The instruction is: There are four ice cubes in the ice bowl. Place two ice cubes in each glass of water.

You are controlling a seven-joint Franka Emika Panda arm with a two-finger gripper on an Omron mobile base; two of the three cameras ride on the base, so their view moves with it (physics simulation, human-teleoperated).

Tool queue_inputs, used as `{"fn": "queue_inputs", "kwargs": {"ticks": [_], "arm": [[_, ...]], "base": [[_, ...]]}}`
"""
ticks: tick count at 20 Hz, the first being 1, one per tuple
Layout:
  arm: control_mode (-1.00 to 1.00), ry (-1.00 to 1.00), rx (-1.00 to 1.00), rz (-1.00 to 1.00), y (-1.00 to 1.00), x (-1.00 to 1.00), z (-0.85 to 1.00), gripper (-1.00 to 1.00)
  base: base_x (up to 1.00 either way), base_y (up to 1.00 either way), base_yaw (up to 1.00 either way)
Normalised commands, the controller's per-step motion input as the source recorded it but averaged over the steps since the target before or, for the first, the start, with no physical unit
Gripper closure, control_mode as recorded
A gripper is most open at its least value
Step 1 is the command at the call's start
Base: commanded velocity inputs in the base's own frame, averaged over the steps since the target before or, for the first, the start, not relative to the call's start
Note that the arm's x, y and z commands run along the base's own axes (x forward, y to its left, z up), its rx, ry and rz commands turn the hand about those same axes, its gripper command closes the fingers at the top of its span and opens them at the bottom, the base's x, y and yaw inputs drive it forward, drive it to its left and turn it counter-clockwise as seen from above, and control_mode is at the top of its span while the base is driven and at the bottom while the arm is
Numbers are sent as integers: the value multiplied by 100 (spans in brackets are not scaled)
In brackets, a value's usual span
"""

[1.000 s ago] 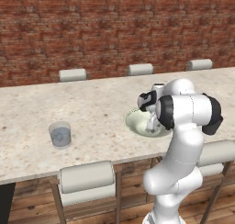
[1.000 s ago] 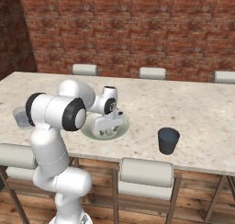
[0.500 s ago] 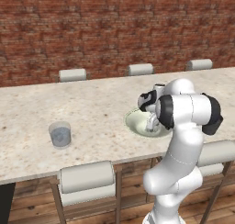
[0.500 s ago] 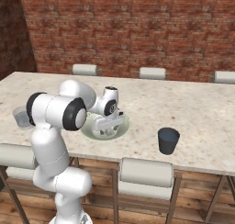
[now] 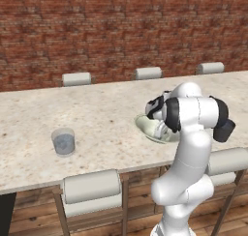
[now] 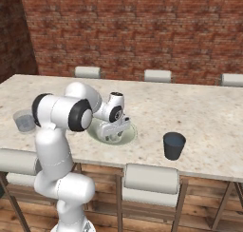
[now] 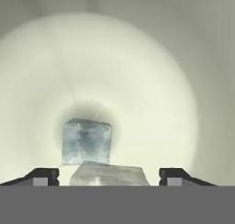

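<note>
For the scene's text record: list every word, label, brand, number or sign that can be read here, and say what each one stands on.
None: no readable text in any view.
Clear glass: no label.
Dark glass: no print.
Bowl and ice cubes: no marks.
Brick wall, counter, chairs: no signs.
Robot arm: no legible brand.
</note>
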Motion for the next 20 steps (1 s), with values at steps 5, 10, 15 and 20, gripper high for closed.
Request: {"fn": "queue_inputs", "kwargs": {"ticks": [5,10,15,20], "arm": [[-100,0,0,-1,0,7,-24,-100],[-100,0,0,-5,0,0,-26,100],[-100,0,0,-9,-2,-13,-37,100],[-100,-1,1,-11,0,-25,-15,100]], "base": [[0,0,0],[0,0,0],[0,0,0],[0,0,0]]}}
